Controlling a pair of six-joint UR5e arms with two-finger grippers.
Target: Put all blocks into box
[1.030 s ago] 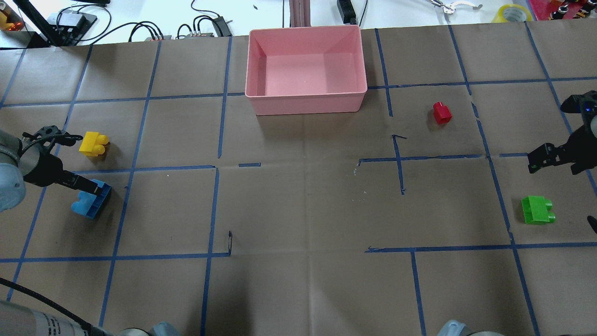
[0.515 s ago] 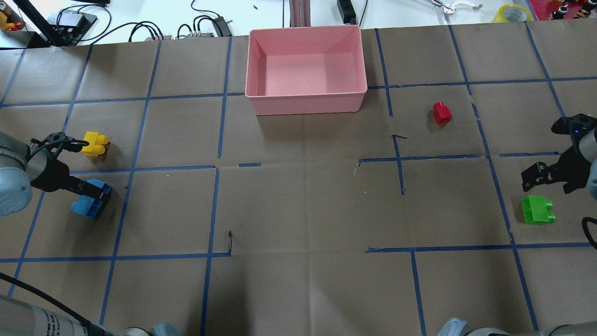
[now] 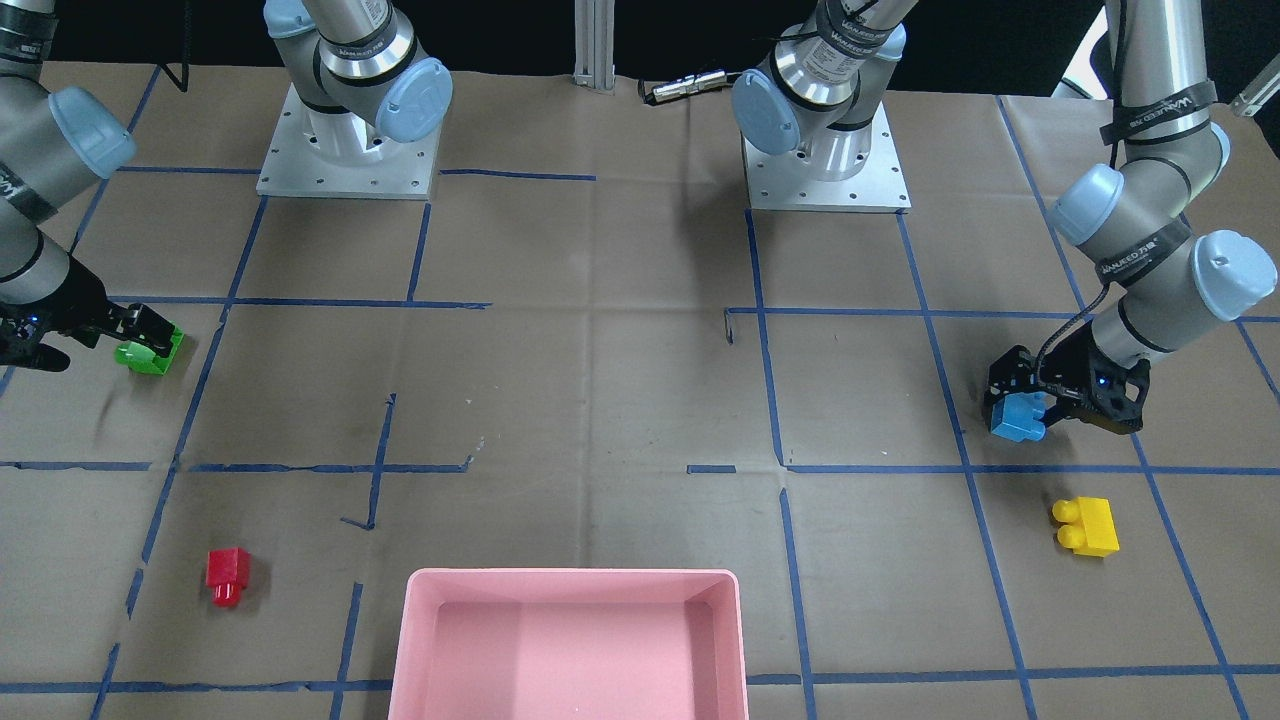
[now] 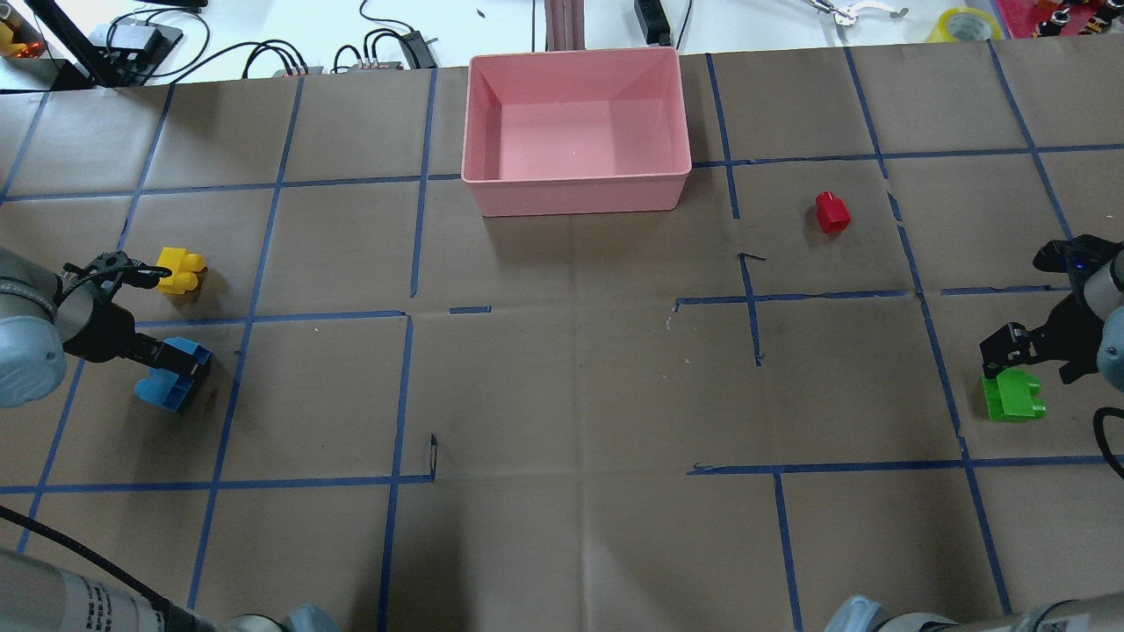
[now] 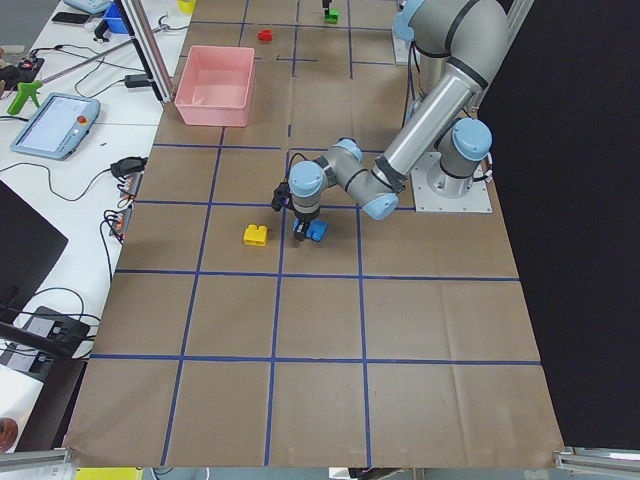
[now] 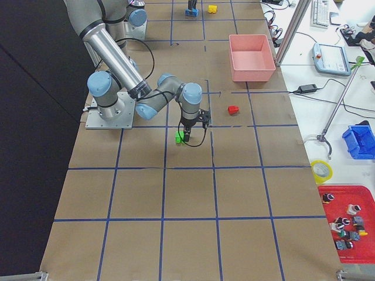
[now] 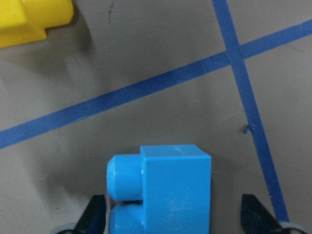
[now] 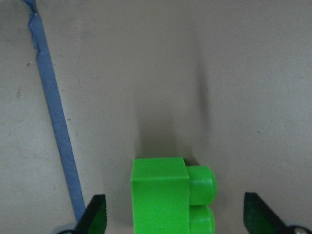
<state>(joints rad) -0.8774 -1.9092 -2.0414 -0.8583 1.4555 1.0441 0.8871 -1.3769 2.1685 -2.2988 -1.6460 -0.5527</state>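
Bench point(image 4: 562, 395): brown paper, blue tape grid.

Box point(image 4: 575, 197): at the edge far from the robot, holds no brick yet.

Right tool point(image 8: 175, 217): within the last second it has swung in and down over the green brick point(image 4: 1012, 399), well to the box's right. Jaws spread wide either side, released.

Left tool point(image 7: 175, 217): settled slightly lower astride the blue brick point(image 4: 167, 386), well to the box's left. Jaws apart, not clenched.

Yellow brick point(image 4: 178, 270), left of the box, and red brick point(image 4: 832, 213), nearest the box on its right, lie untouched.

Judgement: two grasps imminent, none of the four delivered.

Box point(image 4: 576, 195) open-topped; blks point(image 4: 832, 212) well apart.
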